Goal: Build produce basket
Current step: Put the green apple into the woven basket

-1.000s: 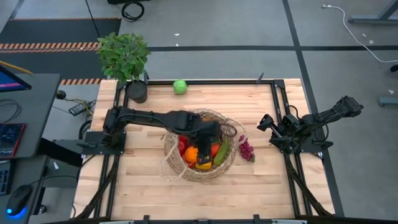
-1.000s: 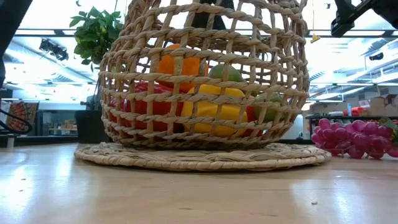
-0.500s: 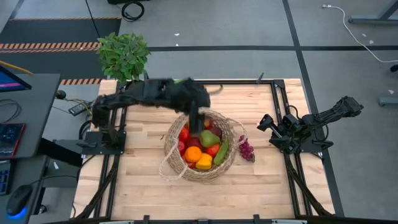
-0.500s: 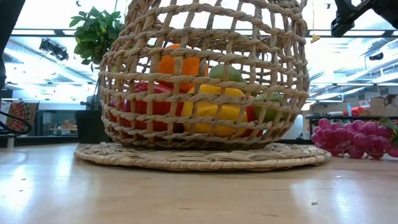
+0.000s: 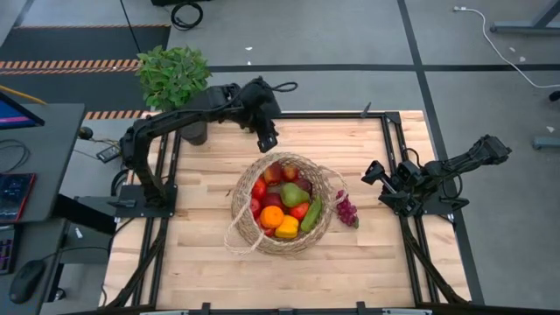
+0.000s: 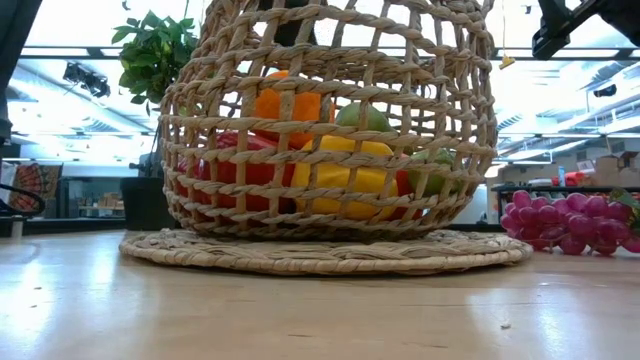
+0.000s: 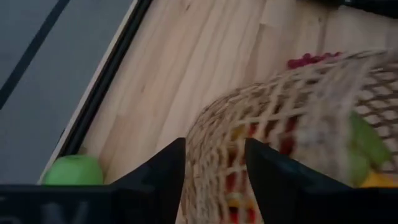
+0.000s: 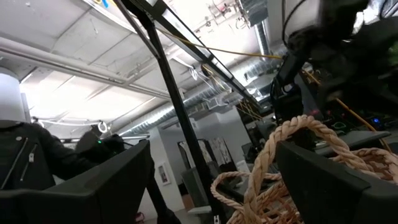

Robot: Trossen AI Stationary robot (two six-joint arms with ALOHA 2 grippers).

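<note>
The tan woven basket (image 5: pixel 239 199) stands mid-table and holds red, orange, yellow and green produce (image 5: pixel 285 206), with a green pear (image 5: pixel 294 194) on top. A purple grape bunch (image 5: pixel 347 211) lies on the table by the basket's right side. A green apple (image 7: pixel 74 169) rests near the table's far edge; my left arm hides it in the high view. My left gripper (image 5: pixel 268 140) hangs above the table just beyond the basket's far rim, fingers (image 7: pixel 168 163) about half open with nothing between them. My right gripper (image 5: pixel 374 173) waits open at the right edge.
A leafy potted plant (image 5: pixel 173 77) stands at the table's far left corner, close to my left arm. Black rails (image 5: pixel 398 149) frame the table's sides. Bare wood lies near and left of the basket. A person in a dark jacket (image 8: pixel 28 158) shows beyond the table.
My left gripper has risen out of the basket and swung toward the table's far edge and a little left, tipping less steeply downward. A green pear now shows on top of the produce where the gripper stood. The basket has not moved.
</note>
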